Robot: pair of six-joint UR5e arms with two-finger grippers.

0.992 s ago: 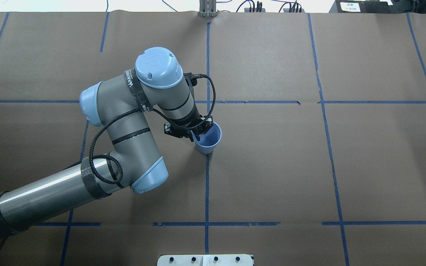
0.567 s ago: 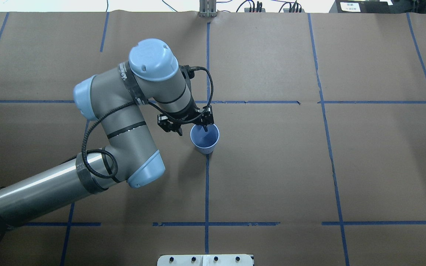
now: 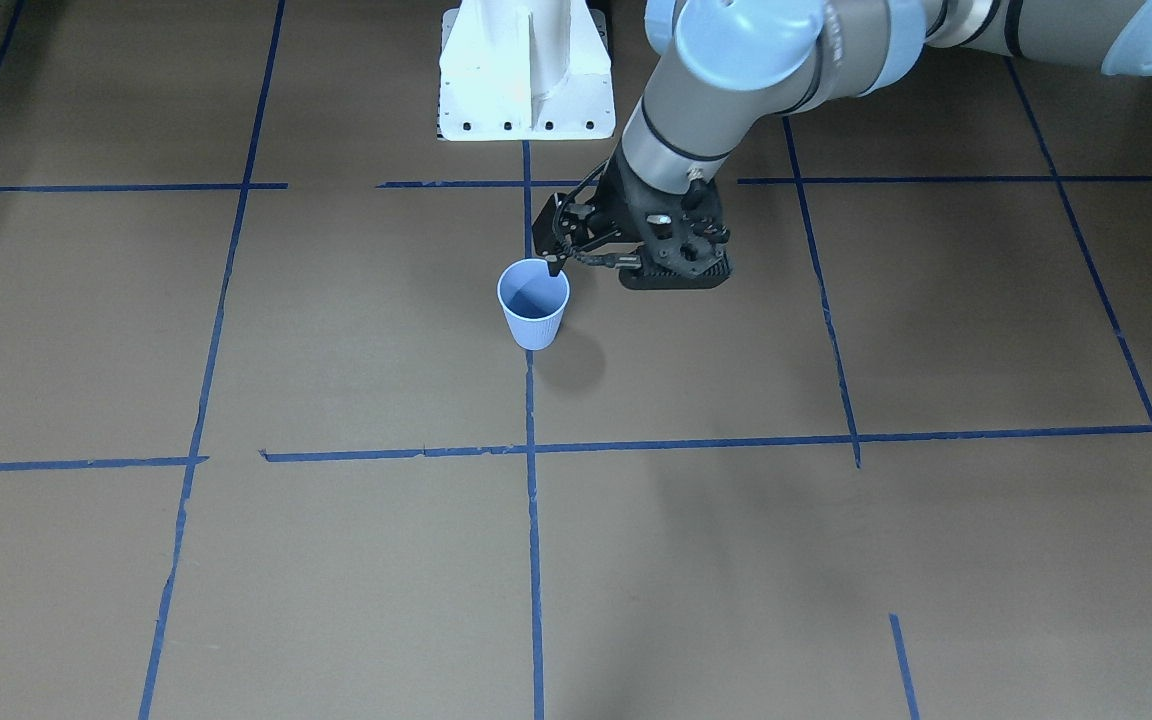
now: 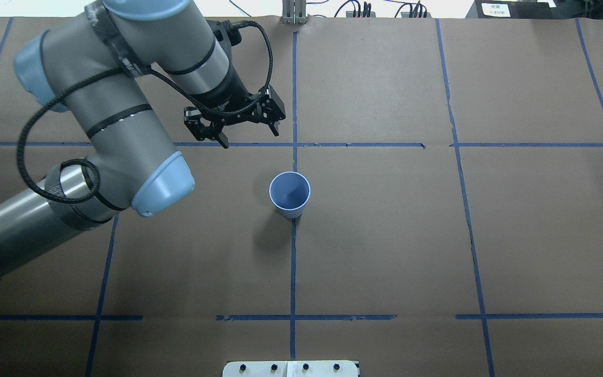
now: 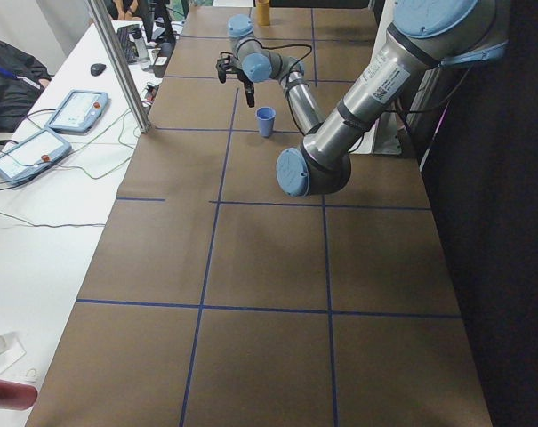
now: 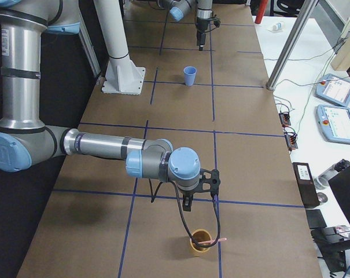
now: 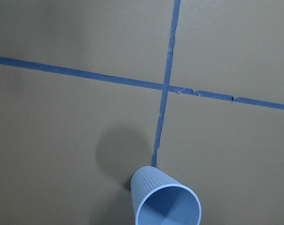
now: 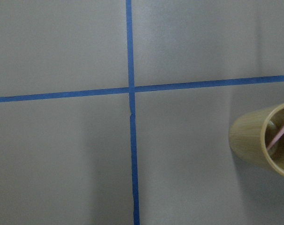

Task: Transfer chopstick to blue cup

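Note:
The blue cup (image 4: pixel 290 193) stands upright on the brown table over a tape line, and only its blue inside (image 7: pixel 166 211) shows. My left gripper (image 4: pixel 249 135) hangs open, raised and apart from the cup on its far left; in the front view one fingertip (image 3: pixel 555 266) overlaps the cup (image 3: pixel 533 303) at its rim. The chopstick (image 8: pixel 279 136), thin and pale pink, leans in a tan cup (image 8: pixel 268 140) at the table's right end. My right gripper (image 6: pixel 188 207) hovers just above that tan cup (image 6: pixel 202 241); it is open.
Blue tape lines (image 4: pixel 293 262) grid the brown table cover. The white robot base (image 3: pixel 526 70) stands at the near edge. A metal post (image 6: pixel 287 46) and tablets (image 6: pixel 336 121) stand on the white bench beyond the far edge.
My left gripper was at the blue cup's rim, spread its fingers wide, then rose and drew off to the far left. The cup stays upright, nudged slightly.

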